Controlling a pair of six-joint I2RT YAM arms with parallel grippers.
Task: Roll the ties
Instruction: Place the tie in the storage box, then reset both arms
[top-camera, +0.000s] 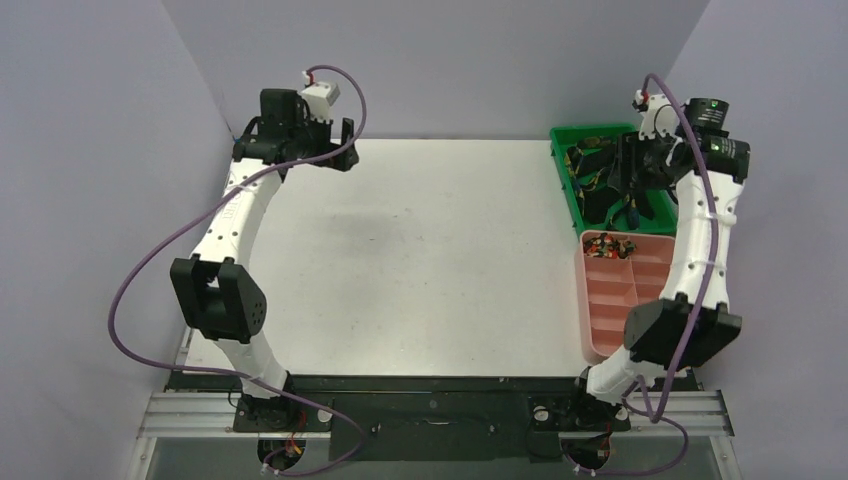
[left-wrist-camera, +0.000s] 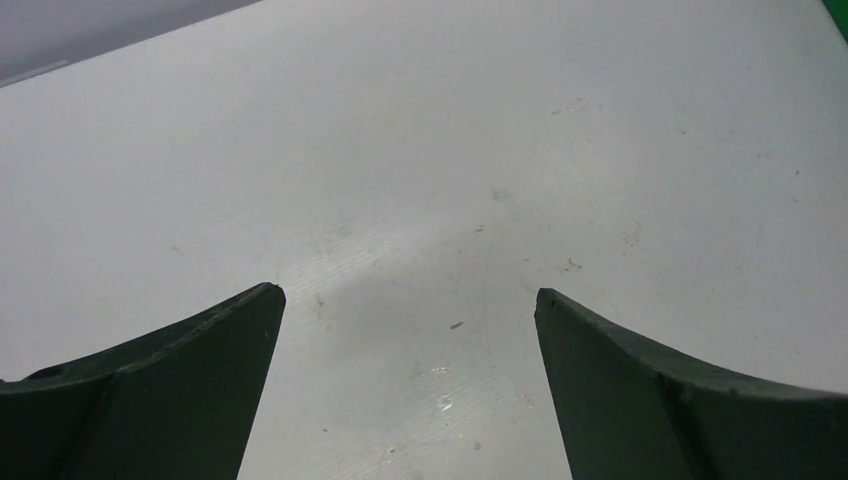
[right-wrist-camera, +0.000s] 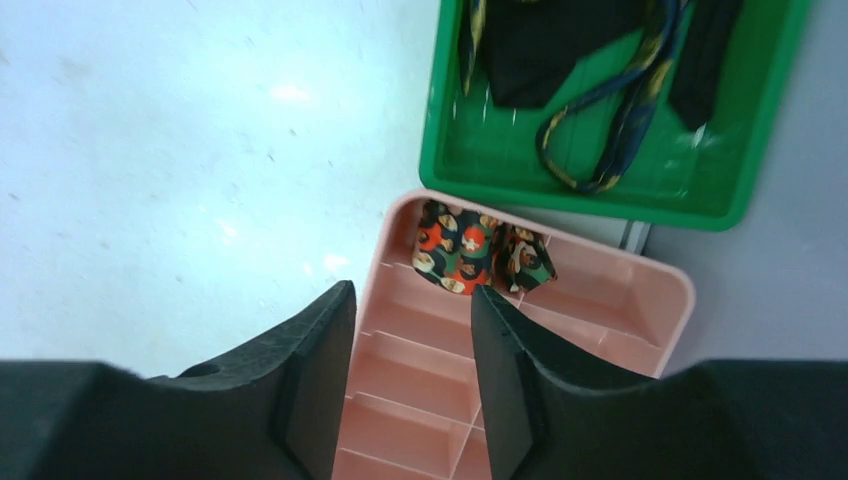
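On the right-hand side of a scuffed, matte white table (top-camera: 430, 250), a pink plastic tray (top-camera: 612, 310) with rounded corners and thin moulded dividers holds one finished tie. The rolled tie (right-wrist-camera: 470, 255) is a tight bundle of dark cloth printed with a busy pattern of red, orange, white and green. It sits in the tray's far row of compartments; whether it fills one compartment or lies across two cannot be told.

Just beyond the tray's far end stands a glossy green bin (right-wrist-camera: 440, 150), rectangular with a raised lip. It holds the loose ties (right-wrist-camera: 600, 130) in a limp heap. One is plain black cloth, folded flat. A narrower one, dark with yellow and blue markings, curls across the bin floor.

The right gripper (right-wrist-camera: 412, 290) hangs in the air near where the tray meets the bin. Its two black, coarse-grained fingers are parted to a middling gap and hold nothing, and the pink compartments show between them.

Well away from the tray, at the far corner on the opposite side of the table, the left gripper (left-wrist-camera: 408, 290) hovers over bare tabletop. Its tapered dark fingers are spread wide, with only the speckled surface between them.

Both arms are cased in smooth white shells with black joints, and purple cables (top-camera: 130, 290) loop from them.
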